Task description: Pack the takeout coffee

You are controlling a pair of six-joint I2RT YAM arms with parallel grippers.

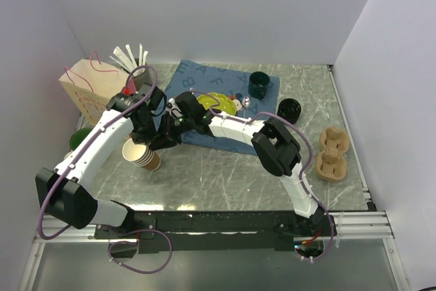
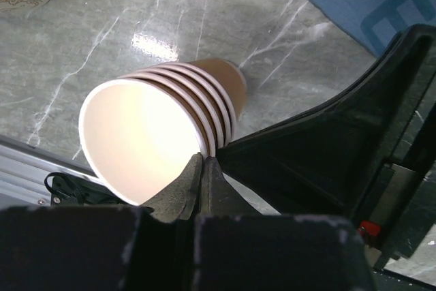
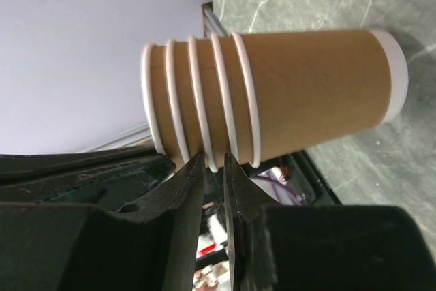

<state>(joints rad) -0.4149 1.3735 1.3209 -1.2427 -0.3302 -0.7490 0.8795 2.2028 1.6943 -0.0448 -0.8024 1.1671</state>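
A round black lid (image 1: pixel 289 109) stands at the right of the blue cloth and looks like the takeout coffee; its cup is barely visible from above, and neither gripper touches it. A stack of lidless beige paper cups (image 1: pixel 143 156) hangs tilted over the table. My left gripper (image 1: pixel 150 140) is shut on the rim of the outermost cup (image 2: pixel 136 141), its tips pinched together (image 2: pixel 203 161). My right gripper (image 1: pixel 165 138) meets the stack (image 3: pixel 306 93) from the side, its narrow jaws (image 3: pixel 214 161) closed round one white rim.
A paper bag (image 1: pixel 85 86) with pink handles and wooden stirrers (image 1: pixel 129 56) stand at the back left. A dark green mug (image 1: pixel 259 84) sits on the blue cloth (image 1: pixel 204 80). A cardboard cup carrier (image 1: pixel 332 155) lies at the right.
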